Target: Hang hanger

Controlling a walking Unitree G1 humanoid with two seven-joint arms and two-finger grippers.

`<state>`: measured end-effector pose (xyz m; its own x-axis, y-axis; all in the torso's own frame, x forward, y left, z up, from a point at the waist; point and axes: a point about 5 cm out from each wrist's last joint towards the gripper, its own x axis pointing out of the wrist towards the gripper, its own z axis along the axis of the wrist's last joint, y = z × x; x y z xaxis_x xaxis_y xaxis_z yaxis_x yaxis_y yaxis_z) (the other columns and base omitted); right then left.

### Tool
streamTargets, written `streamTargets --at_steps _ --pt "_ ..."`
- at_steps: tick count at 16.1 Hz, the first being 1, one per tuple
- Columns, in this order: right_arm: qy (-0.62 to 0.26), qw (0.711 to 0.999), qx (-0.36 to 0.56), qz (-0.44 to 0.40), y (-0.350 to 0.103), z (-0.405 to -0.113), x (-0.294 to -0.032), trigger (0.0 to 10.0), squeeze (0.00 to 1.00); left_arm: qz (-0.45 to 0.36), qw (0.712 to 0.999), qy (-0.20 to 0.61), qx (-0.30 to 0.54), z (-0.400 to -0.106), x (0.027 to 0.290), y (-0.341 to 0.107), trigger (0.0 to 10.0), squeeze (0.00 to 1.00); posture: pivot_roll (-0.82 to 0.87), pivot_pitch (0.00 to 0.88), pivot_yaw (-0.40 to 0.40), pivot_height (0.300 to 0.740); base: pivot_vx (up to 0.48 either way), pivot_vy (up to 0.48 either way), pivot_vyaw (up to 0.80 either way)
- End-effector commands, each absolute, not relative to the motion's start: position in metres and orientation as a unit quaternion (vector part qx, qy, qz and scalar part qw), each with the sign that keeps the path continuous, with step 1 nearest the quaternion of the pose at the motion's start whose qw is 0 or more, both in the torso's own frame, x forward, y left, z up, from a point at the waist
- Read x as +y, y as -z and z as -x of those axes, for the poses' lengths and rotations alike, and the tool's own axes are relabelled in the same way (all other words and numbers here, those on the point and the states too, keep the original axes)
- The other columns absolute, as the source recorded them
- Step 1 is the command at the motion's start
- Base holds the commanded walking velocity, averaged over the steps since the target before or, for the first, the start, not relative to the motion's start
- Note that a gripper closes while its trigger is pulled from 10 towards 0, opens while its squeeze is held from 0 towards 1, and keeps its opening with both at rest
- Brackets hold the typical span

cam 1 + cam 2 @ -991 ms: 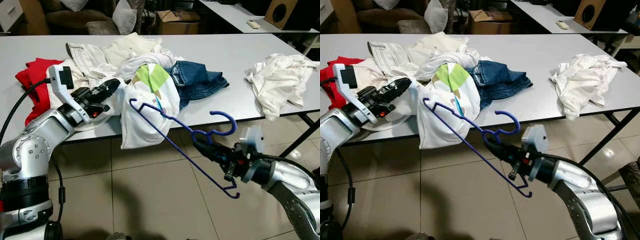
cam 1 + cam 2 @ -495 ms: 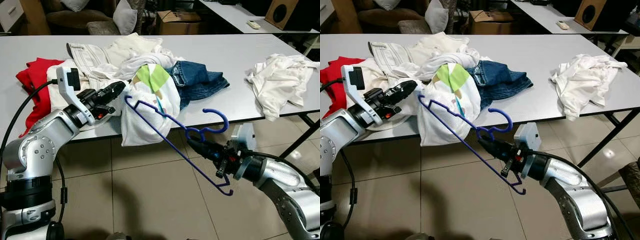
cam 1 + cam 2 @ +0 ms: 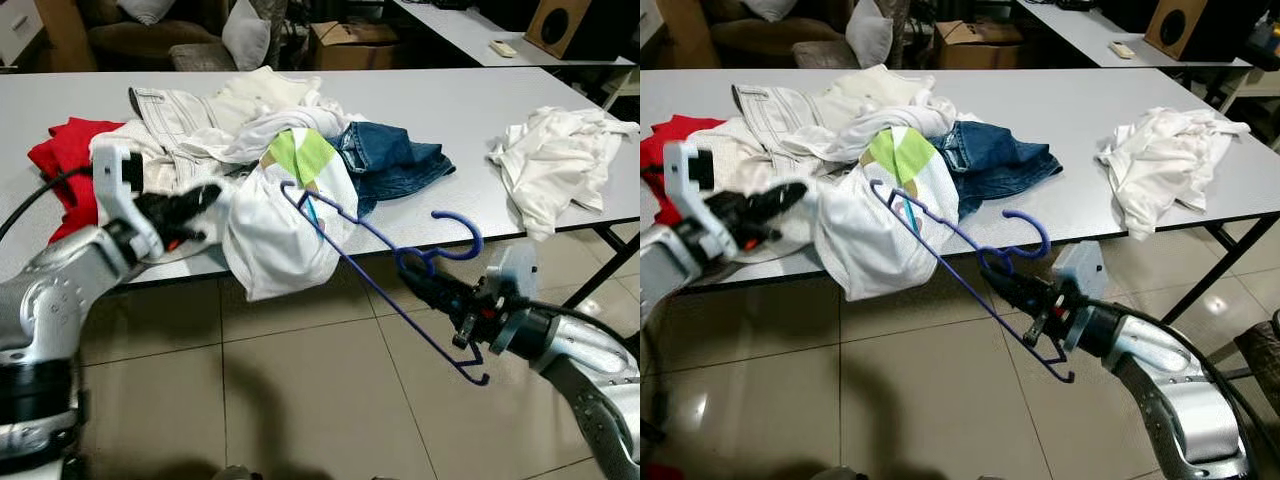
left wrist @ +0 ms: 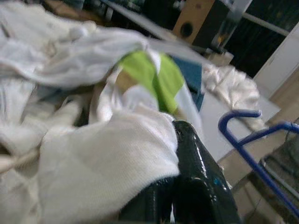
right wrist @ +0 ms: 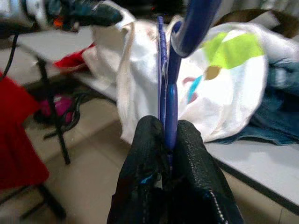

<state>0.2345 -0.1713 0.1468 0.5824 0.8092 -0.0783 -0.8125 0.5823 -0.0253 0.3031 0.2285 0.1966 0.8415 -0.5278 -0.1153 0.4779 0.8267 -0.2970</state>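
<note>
While both arms were extended toward it, the long grey table [image 3: 480,110] spanned the head views from 9 to 3 o'clock, standing on a tiled floor [image 3: 300,400]. On its near half lay a heap of laundry: a red garment [image 3: 60,160] at 9 o'clock, cream trousers [image 3: 190,105] at 11 o'clock, blue jeans [image 3: 395,165] near centre, and a separate crumpled white cloth [image 3: 555,160] at 3 o'clock, well apart from the heap. A white shirt with a green patch [image 3: 285,215] hung off the table's front edge, bunched and lifted.

The left gripper [image 3: 190,205] was at 9 o'clock, at the table edge, blurred in both head views. In the left wrist view its 2 black fingers [image 4: 196,177] were clenched on a fold of that white shirt.

The blue plastic hanger [image 3: 385,275] was held in the air in front of the table at 4 o'clock, tilted, with its hook [image 3: 455,235] uppermost. One shoulder end [image 3: 290,190] reached up against the hanging shirt; the other end [image 3: 475,375] pointed down toward the floor.

The right gripper [image 3: 430,288] was at 4 o'clock, above table height. The right wrist view showed its 2 fingers [image 5: 191,154] pinched together on the hanger's neck, directly beneath the hook.
</note>
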Motion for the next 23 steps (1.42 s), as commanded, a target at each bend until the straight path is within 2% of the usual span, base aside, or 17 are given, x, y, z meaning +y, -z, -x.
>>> streamTargets --at_steps 1,12,17,23 --pt "-0.473 0.880 0.035 0.042 -0.143 -0.234 -0.166 10.0 0.00 0.117 0.948 0.278 0.098 -0.301 0.225 -0.201 0.0 0.00 -0.13 0.000 -0.058 0.740 0.000 0.000 0.00" --pt "-0.502 0.863 0.016 0.051 -0.144 -0.255 -0.148 10.0 0.00 0.110 0.940 0.308 0.093 -0.298 0.214 -0.204 0.0 0.00 -0.10 0.000 -0.068 0.740 0.000 0.000 0.00" --pt "-0.509 0.860 0.012 0.046 -0.144 -0.255 -0.146 10.0 0.00 0.112 0.942 0.302 0.090 -0.301 0.213 -0.202 0.0 0.00 -0.10 0.000 -0.068 0.740 0.000 0.000 0.00" --pt "-0.511 0.858 0.017 0.040 -0.138 -0.262 -0.136 10.0 0.00 0.120 0.931 0.337 0.077 -0.299 0.197 -0.209 0.0 0.00 -0.10 0.000 -0.068 0.740 0.000 0.000 0.00"
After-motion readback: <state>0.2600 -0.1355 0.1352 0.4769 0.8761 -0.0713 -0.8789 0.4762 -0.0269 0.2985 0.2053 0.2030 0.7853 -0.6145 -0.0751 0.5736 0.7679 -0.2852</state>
